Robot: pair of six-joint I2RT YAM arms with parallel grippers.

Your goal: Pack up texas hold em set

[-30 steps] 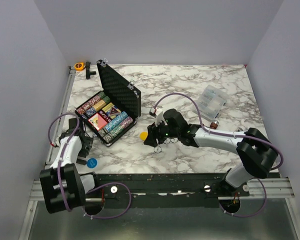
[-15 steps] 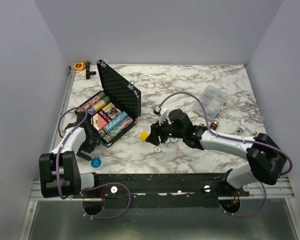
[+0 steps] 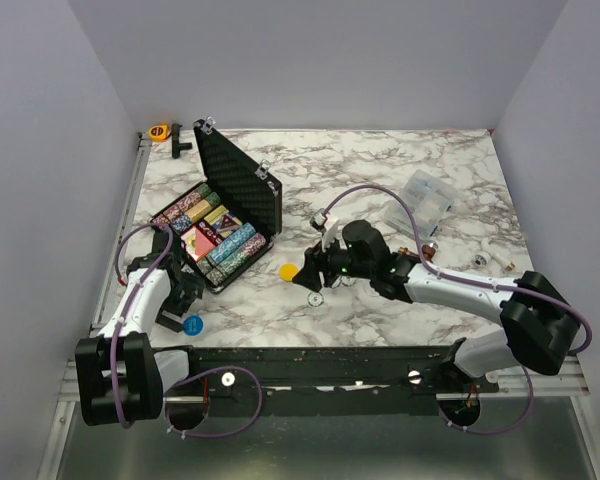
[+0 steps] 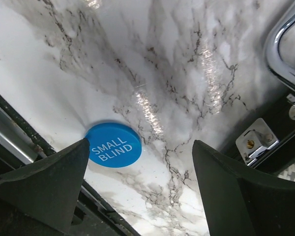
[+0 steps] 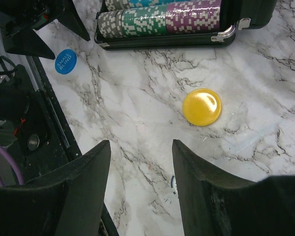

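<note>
marble table (image 3: 400, 160), left gripper (image 4: 141, 147) now above disc (image 4: 113, 145)

Yellow disc (image 5: 201, 106) is seen right of centre, blue disc (image 5: 66, 61) upper left, chip rows (image 5: 160, 20) in case (image 5: 246, 10) along top edge.

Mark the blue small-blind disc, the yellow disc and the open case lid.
blue small-blind disc (image 4: 113, 144): left wrist view, centre of its printed face.
yellow disc (image 5: 201, 106): right wrist view, centre of its top.
case lid (image 3: 238, 185): top view, middle of the textured lining.
</note>
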